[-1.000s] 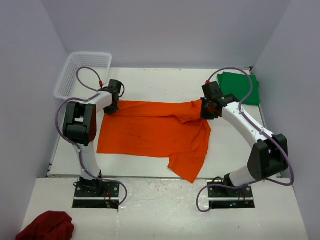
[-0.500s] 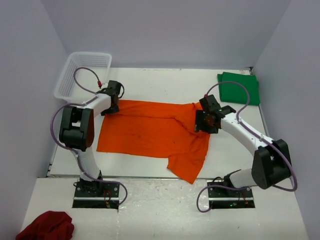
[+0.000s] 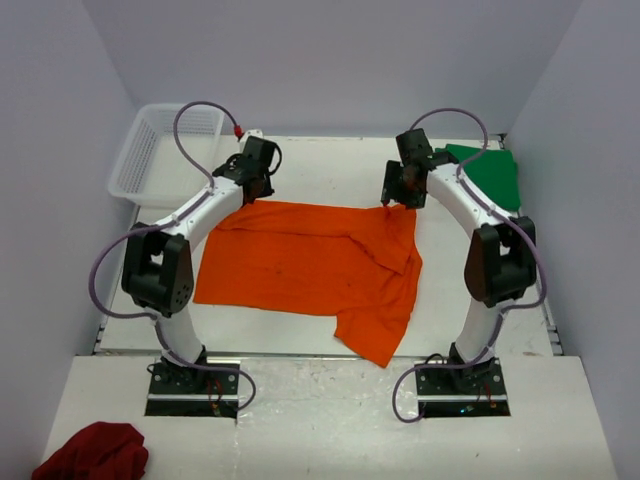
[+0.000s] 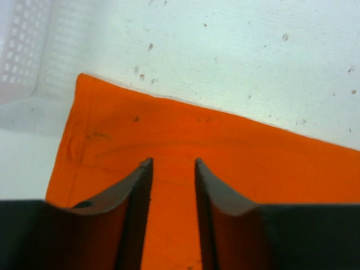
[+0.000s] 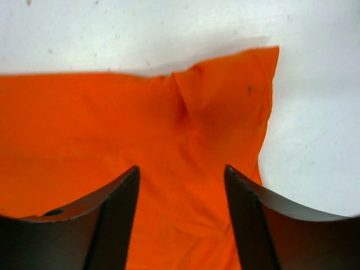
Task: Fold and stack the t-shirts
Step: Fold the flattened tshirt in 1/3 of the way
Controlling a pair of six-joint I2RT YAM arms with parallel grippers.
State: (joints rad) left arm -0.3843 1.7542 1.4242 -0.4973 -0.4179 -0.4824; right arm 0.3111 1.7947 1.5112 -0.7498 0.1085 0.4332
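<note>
Seen from above, the orange shirt (image 3: 300, 265) lies spread on the table (image 3: 330, 165). The left gripper (image 3: 252, 192) is over its far left corner and the right gripper (image 3: 398, 195) over its far right corner. The green shirt (image 3: 495, 175) lies at the table's far right. In the left wrist view, the fingers (image 4: 135, 197) stand apart above orange cloth, grasping nothing. In the right wrist view, the jaws are spread wide over the shirt's corner, empty.

basket (image 3: 133, 168) far left, green shirt (image 3: 497, 175) far right
</note>
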